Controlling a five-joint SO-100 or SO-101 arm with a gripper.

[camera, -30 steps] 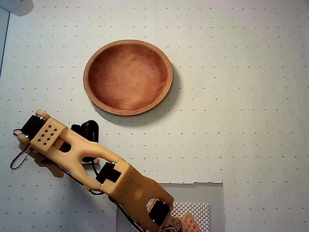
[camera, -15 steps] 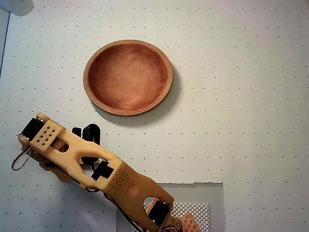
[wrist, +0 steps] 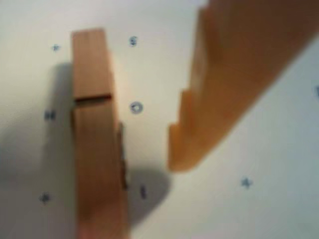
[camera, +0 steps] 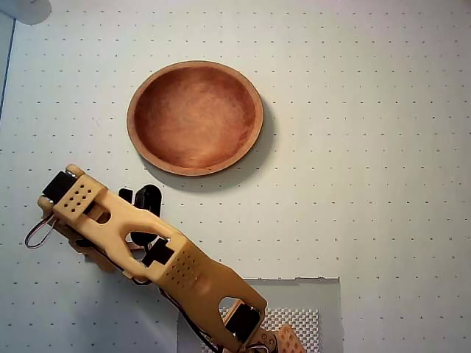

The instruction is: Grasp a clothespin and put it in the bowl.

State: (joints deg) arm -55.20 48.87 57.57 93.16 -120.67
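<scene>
The clothespin [wrist: 97,149] is a tan wooden peg lying flat on the white dotted mat, filling the left of the wrist view. One orange stepped finger [wrist: 199,134] comes down just to its right, with a gap of mat between them; the other finger is out of view. The jaws stand open and hold nothing. In the overhead view the gripper [camera: 90,250] points down at the mat at the left, below and left of the bowl, and the arm hides the clothespin. The reddish-brown wooden bowl [camera: 195,118] sits empty at the upper middle.
The orange arm [camera: 176,268] runs from a grey perforated base plate [camera: 294,320] at the bottom edge up to the left. A grey round object [camera: 26,9] sits in the top left corner. The white dotted mat [camera: 368,147] covers the table.
</scene>
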